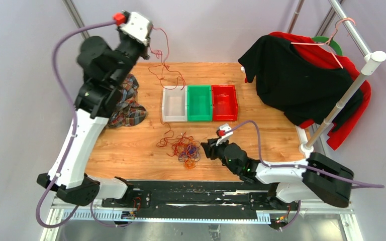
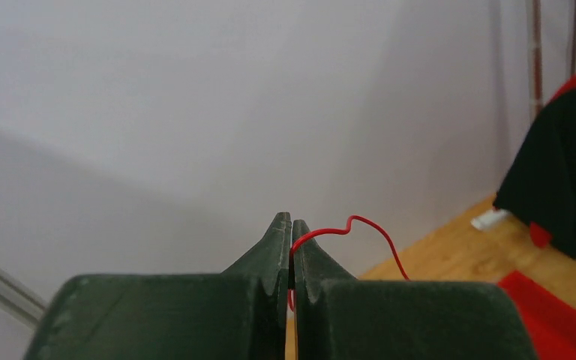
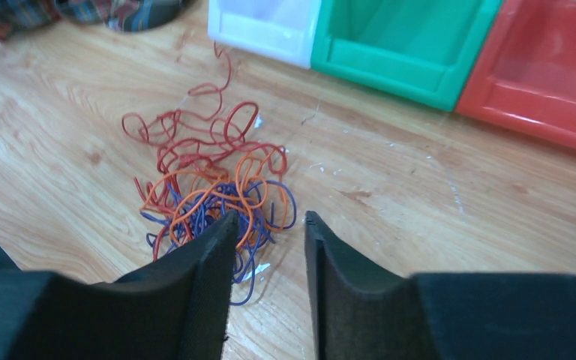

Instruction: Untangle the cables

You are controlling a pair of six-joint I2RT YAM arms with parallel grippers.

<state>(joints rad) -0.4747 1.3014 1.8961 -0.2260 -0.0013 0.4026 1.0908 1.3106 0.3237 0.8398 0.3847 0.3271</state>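
Note:
A tangle of thin dark red, orange and purple cables [image 1: 183, 149] lies on the wooden table in front of the bins; it also shows in the right wrist view [image 3: 210, 184]. My left gripper [image 1: 152, 34] is raised high at the back left and shut on one dark red cable [image 2: 352, 227], which hangs from it in loops [image 1: 167, 68] in the air by the white bin. My right gripper [image 1: 206, 149] is low over the table just right of the tangle, open and empty [image 3: 270, 219], its left finger at the tangle's edge.
Three bins stand in a row at mid-table: white [image 1: 174, 104], green [image 1: 199, 103], red [image 1: 224, 102]. A plaid cloth [image 1: 127, 105] lies at the left. Black and red garments [image 1: 301, 75] hang on a rack [image 1: 342, 98] at the right.

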